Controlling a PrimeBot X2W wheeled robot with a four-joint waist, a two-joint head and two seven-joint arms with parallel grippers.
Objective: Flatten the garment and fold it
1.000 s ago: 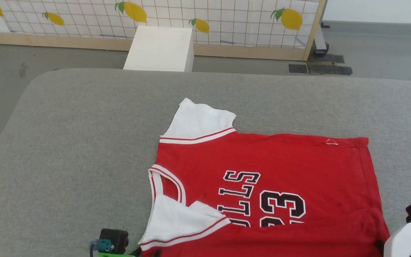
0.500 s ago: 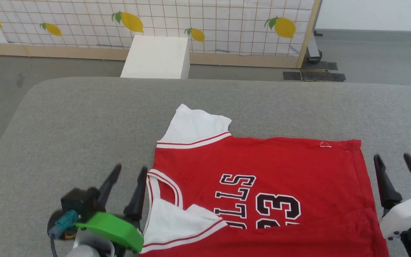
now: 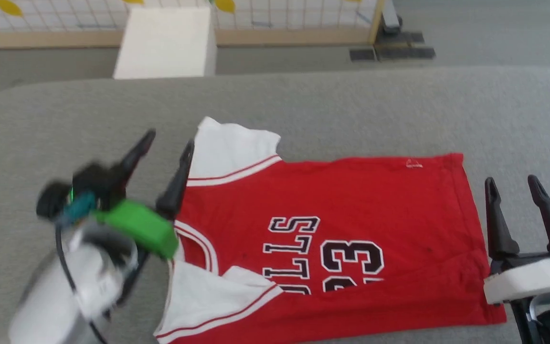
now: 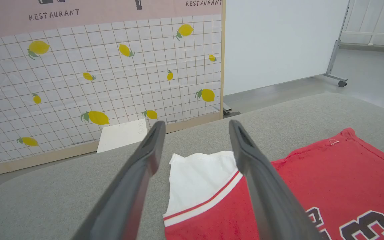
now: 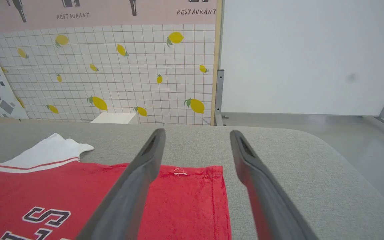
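The garment (image 3: 351, 205) lies on the grey table (image 3: 303, 105), a red shirt with white sleeves, black lettering and the number 23. Its near edge is folded over the lower part of the print, and the near sleeve is turned in across the body. My left gripper (image 3: 167, 138) hovers open at the collar end, its tips beside the far white sleeve (image 4: 198, 173). My right gripper (image 3: 511, 183) stands open just past the hem end. In the right wrist view the hem corner of the garment (image 5: 192, 196) lies between and below the open fingers (image 5: 138, 180).
A white box (image 3: 165, 43) stands on the floor beyond the table's far edge. Behind it runs a tiled screen with lemon prints (image 4: 95, 83) on a wooden base. A wheeled white partition (image 5: 312, 56) stands to the right. Bare grey table surrounds the shirt.
Both grippers have opened and risen into view at the shirt's two ends. The left one has moved forward toward the far sleeve. The head camera has tilted down, shifting the whole scene.
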